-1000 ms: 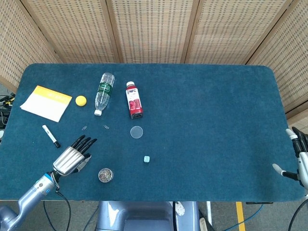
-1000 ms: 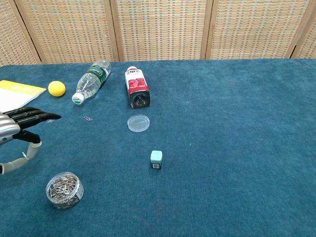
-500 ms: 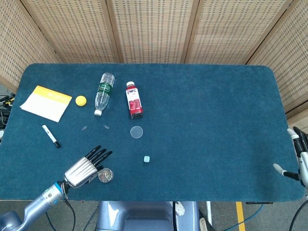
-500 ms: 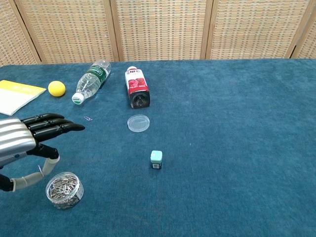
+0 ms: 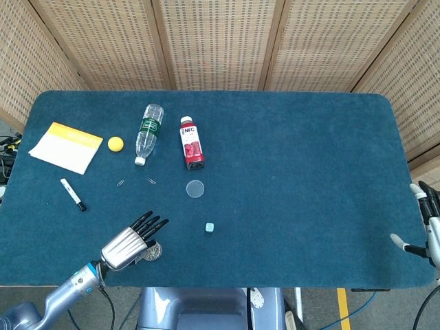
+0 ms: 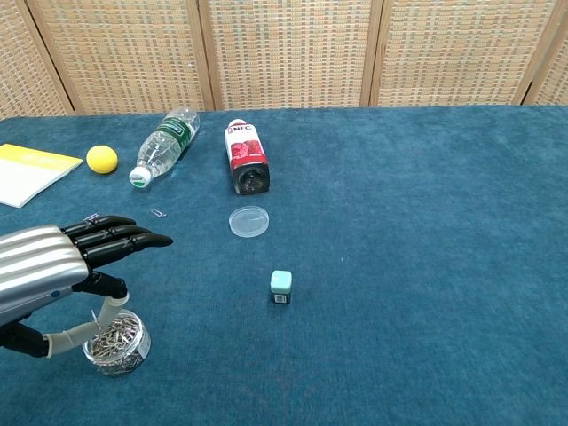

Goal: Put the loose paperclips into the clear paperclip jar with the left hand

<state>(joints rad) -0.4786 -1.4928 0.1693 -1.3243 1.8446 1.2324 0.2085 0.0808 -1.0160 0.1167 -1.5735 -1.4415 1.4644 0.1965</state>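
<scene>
Paperclips lie in 2 places: 2 loose ones [image 5: 151,181] sit on the blue bench [image 5: 289,158] just in front of the lying water bottle [image 5: 147,132], and a heap fills the clear paperclip jar [image 6: 115,342] near the front edge. Left hand [image 6: 53,262] hovers over that jar, its dark fingers [image 6: 133,240] stretched forward and slightly apart, thumb bent down to the jar's rim; whether a clip is pinched there I cannot tell (a thin wire-like sliver shows by the thumb in the chest view). From the head view the hand covers a small part of the jar. Jar lid [image 5: 195,188] lies flat beyond, near a toppled red juice bottle [image 5: 190,143]. A small teal eraser [image 6: 280,286] sits to the right. Further left are a yellow ball [image 5: 115,143], a yellow-topped notepad [image 5: 67,146] and a marker [image 5: 72,194]. Right hand [image 5: 425,220] is cut off at the frame's edge, holding nothing, fingers apart.
</scene>
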